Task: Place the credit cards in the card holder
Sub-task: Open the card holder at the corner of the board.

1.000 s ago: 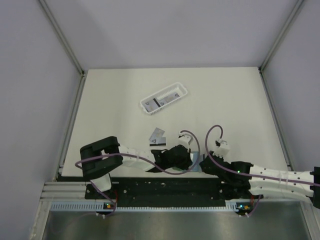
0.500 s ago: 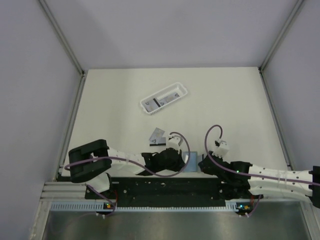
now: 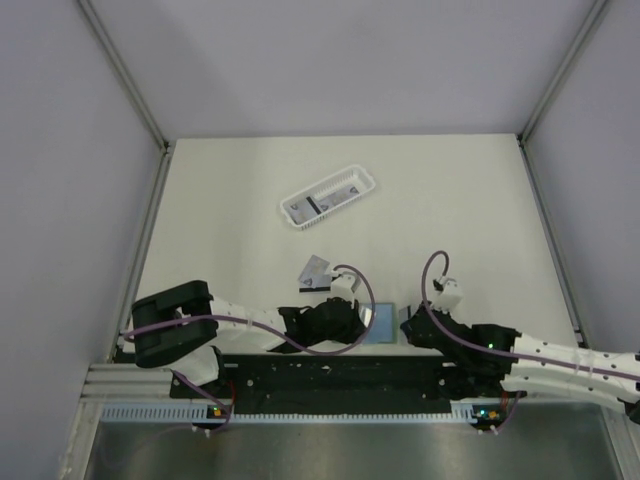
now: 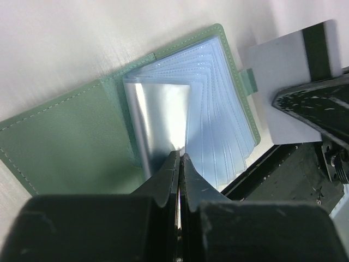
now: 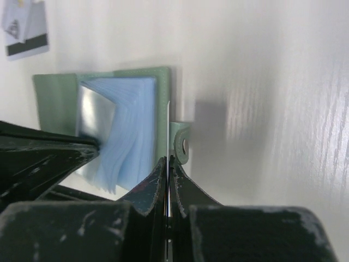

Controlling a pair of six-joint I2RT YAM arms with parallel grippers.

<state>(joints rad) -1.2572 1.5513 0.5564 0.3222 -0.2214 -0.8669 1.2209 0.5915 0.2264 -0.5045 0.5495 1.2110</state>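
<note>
Both arms are reaching low across the frame bottom. Left tool (image 4: 179,156) is pinching a silvery card (image 4: 158,117) in the open holder (image 4: 60,136); right tool (image 5: 169,160) is pinching a striped card (image 4: 289,63).

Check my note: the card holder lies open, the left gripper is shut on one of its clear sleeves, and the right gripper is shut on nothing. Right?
Not quite. The right gripper is shut on a credit card, light grey with a black stripe; the left wrist view shows it. The card holder does lie open, with the left gripper shut on a clear sleeve.
</note>
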